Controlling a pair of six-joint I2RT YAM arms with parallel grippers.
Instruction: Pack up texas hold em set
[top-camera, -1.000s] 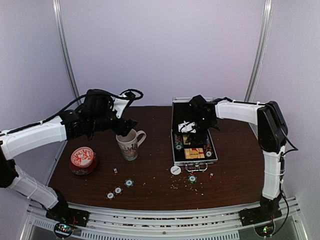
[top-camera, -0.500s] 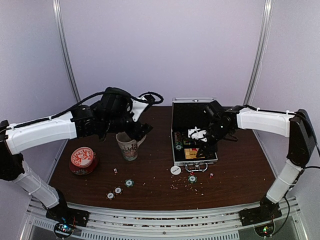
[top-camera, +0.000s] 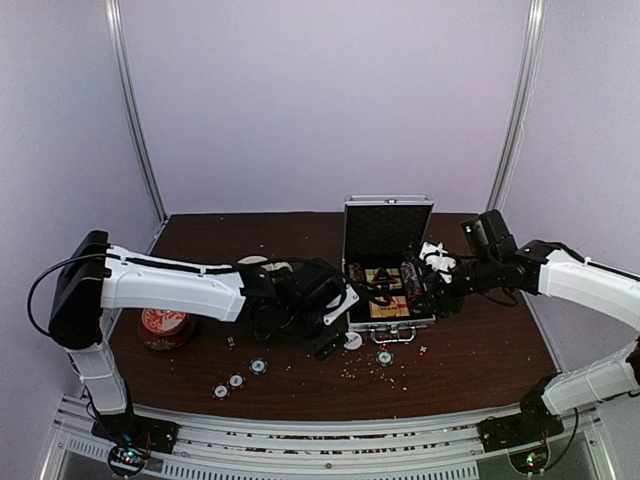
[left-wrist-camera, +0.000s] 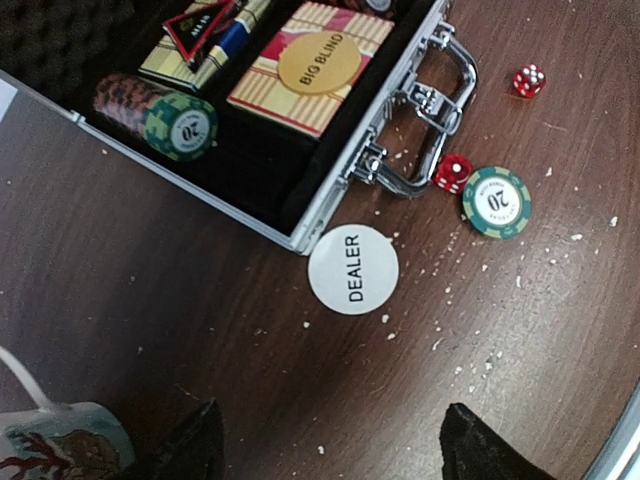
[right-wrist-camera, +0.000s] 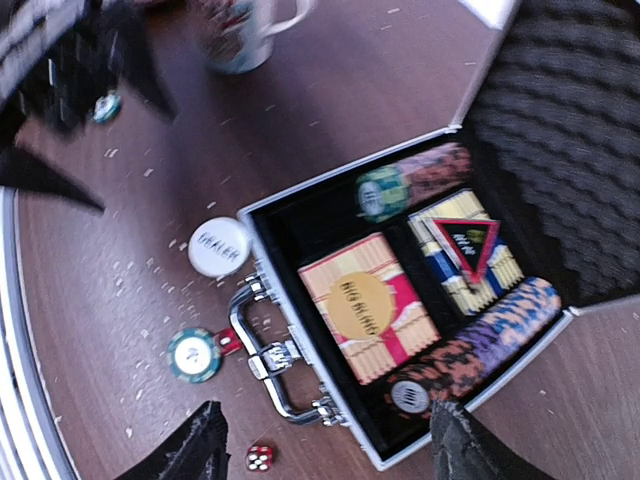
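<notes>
The silver briefcase (top-camera: 349, 270) lies open, lid upright. It holds rows of chips (left-wrist-camera: 165, 113), a blue-yellow card box (left-wrist-camera: 222, 41) and a red-yellow box with a BIG BLIND disc (left-wrist-camera: 318, 63). The white dealer button (left-wrist-camera: 353, 269) lies on the table by the case's front corner. A green chip (left-wrist-camera: 497, 201) and two red dice (left-wrist-camera: 453, 173) lie by the handle (left-wrist-camera: 432, 115). My left gripper (left-wrist-camera: 335, 440) is open and empty just short of the dealer button. My right gripper (right-wrist-camera: 325, 432) is open and empty above the case's front edge (right-wrist-camera: 300, 340).
Three more chips (top-camera: 240, 378) lie near the table's front left. The red-and-white tin (top-camera: 165, 325) stands at the left. The white patterned mug (left-wrist-camera: 55, 445) stands right behind my left gripper. White crumbs are scattered over the brown table (top-camera: 470, 350).
My left arm swung from the mug rightwards and down to the dealer button. My right gripper pulled back out of the case towards its front right.
</notes>
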